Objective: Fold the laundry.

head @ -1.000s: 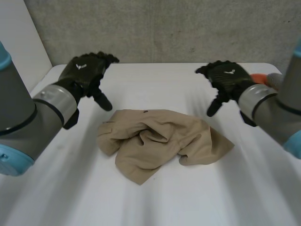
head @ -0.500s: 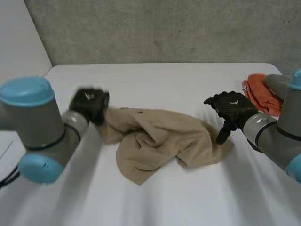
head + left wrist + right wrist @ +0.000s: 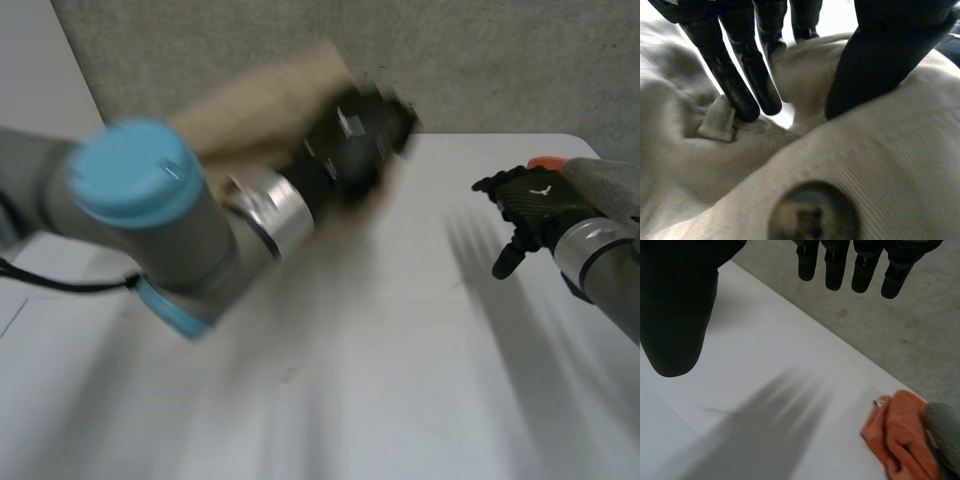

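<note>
Now gripping one beige garment [image 3: 262, 103] high above the desk [image 3: 400, 360] with the left hand [image 3: 352, 150], pinching it in the fingers [image 3: 740, 90]; hovering the right hand [image 3: 535, 205], fingers released, near one orange cloth [image 3: 900, 430] and one grey cloth [image 3: 942, 427].

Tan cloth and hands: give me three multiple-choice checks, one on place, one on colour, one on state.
1. Where is the tan cloth?
A) spread out flat
B) held up above the table by the left hand
C) on the floor

2. What colour is the cloth beside the grey cloth?
A) blue
B) orange
C) green

3. What state is the right hand in?
A) open, holding nothing
B) shut on the tan cloth
C) shut on a towel

Answers:
1 B: the left wrist view shows that hand pinching the tan cloth between fingers and thumb.
2 B: the orange cloth lies against the grey one.
3 A: its fingers are straight over bare table.
</note>
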